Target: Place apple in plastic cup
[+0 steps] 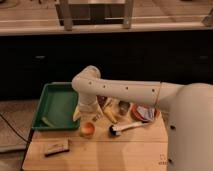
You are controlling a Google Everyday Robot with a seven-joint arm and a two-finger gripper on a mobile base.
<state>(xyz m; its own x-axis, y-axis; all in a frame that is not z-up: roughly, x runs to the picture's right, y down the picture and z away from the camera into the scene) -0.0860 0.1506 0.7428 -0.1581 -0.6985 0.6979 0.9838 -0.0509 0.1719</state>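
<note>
We see a wooden table with the white arm reaching across it from the right. The gripper hangs down below the arm's elbow, just beside the right edge of the green tray; its fingers are apart.

Directly below the gripper, on the bare wood near the tray's front right corner, sits the apple, and it looks to be resting in the mouth of the plastic cup, though the cup's wall is hard to separate from the fruit.

Open room: the front half of the table is mostly bare, apart from a flat brown block at the front left. The left edge of the table lies just past the tray.

Clutter sits right of the gripper: a yellow banana-like piece, a grey metal cup, a red plate with something pale on it, and a brush with a dark head lying across the wood. No writing can be read anywhere.

A dark cabinet front rises behind the table.
</note>
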